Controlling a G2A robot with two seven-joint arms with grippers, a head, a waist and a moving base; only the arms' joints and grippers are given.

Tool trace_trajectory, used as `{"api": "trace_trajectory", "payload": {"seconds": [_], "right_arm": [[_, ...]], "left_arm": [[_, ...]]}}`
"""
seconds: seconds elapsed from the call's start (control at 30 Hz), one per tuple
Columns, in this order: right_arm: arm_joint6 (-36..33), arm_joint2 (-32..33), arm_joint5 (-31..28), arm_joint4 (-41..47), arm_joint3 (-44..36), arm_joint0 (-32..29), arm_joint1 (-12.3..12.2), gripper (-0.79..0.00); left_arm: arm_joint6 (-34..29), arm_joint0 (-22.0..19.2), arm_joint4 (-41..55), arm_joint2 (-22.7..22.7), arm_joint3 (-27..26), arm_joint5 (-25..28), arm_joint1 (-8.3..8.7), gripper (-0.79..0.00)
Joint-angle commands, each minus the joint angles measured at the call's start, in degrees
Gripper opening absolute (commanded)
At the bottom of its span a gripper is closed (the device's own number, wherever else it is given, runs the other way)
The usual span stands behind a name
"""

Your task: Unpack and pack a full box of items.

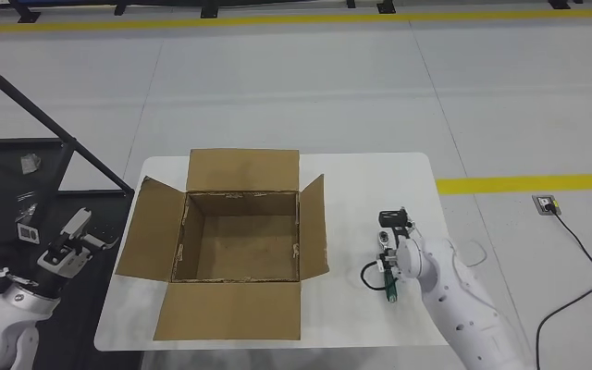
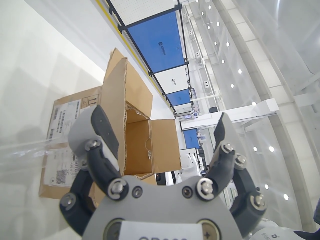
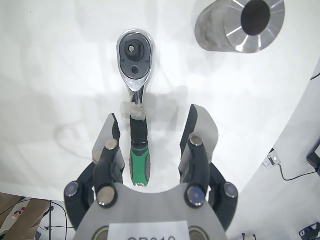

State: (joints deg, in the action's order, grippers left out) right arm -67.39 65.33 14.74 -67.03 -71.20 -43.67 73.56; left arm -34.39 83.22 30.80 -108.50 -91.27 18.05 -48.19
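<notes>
The right gripper point(image 3: 152, 116) hangs low over the right side of the white table point(image 1: 370, 185). Its fingers point(image 3: 113, 128) are spread wide, one on each side of the ratchet wrench point(image 3: 138, 128), and touch neither side of it. The wrench lies flat on the tabletop with its green and black handle between the fingers. Its chrome head points away from the wrist.

Just past the head and off to one side is a metal cylinder point(image 3: 225, 26) with a dark bore, apart from the wrench. In the top view, a band of bare tabletop runs between the wrench and the table's right edge. Another band runs between the wrench and the cardboard box point(image 1: 245, 171).

The box sits left of centre with all four flaps folded out and its brown floor showing. The flap nearest the robot stops just short of the table's near edge. The left flap reaches about to the left edge, and the far flap reaches the far edge. The right flap tilts upward.

The left gripper point(image 2: 162, 116) is held off the table's left side and faces the box's labelled flap. Its fingers point(image 2: 105, 128) are apart with nothing between them.
</notes>
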Motion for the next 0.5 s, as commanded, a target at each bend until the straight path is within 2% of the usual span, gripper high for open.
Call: {"api": "trace_trajectory", "payload": {"seconds": [0.0,0.2,0.47], "right_arm": [[0.3,0.0,-0.2,0.5,0.6,0.2,0.1,-0.394],[1.2,-0.3,-0.6,1.5,2.5,0.9,0.5,-0.443],[1.1,-1.2,-0.9,1.7,4.7,2.0,1.0,-0.471]], "left_arm": [[-0.1,-0.1,-0.1,0.0,0.0,-0.1,-0.09,0.000],[-0.7,-0.6,-0.3,0.0,0.4,-0.8,-0.29,0.000],[-1.1,-0.8,-0.5,-0.3,0.5,-1.2,-0.57,0.000]]}}
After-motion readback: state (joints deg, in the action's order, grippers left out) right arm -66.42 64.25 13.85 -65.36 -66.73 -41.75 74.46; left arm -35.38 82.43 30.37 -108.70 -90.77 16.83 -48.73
